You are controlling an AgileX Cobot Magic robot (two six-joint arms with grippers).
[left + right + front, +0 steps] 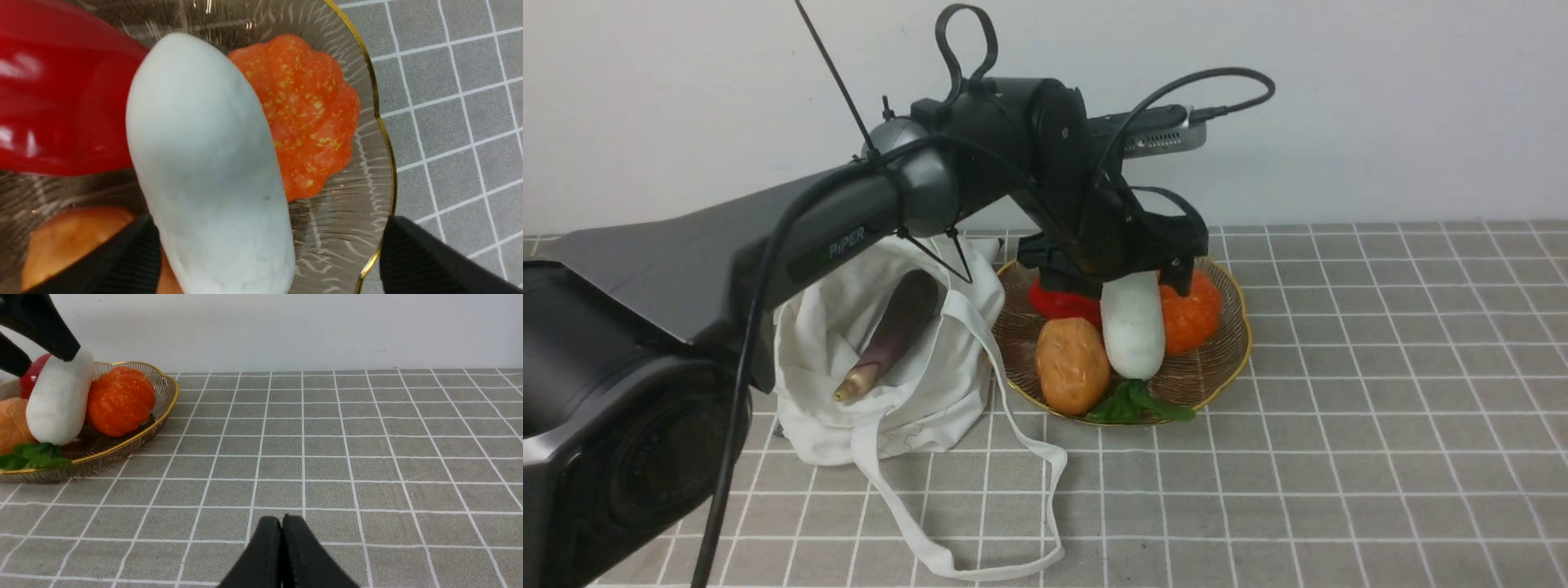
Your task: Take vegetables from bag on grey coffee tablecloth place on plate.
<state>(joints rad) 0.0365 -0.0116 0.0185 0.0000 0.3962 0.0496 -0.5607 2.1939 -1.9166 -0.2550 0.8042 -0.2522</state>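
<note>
Radish [1133,327] leans tilted on your plate [1232,359] between the red pepper [1058,304], the orange pumpkin [1192,314] and the brown potato [1072,365], leaves toward the near rim. Your left gripper [269,220] hangs over it, jaws wide apart, one finger clear of it. Your eggplant [898,327] lies in the bag [915,408] on the tablecloth [1380,408], just beside the plate. Your right gripper [282,522] is pressed together, holding nothing, well apart from the plate.

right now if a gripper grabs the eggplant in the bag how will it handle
The eggplant looks smooth, so it may slip in a pinch. Lying in the soft bag, it could drag cloth along. Slim and tapered, it likely rolls.
</note>
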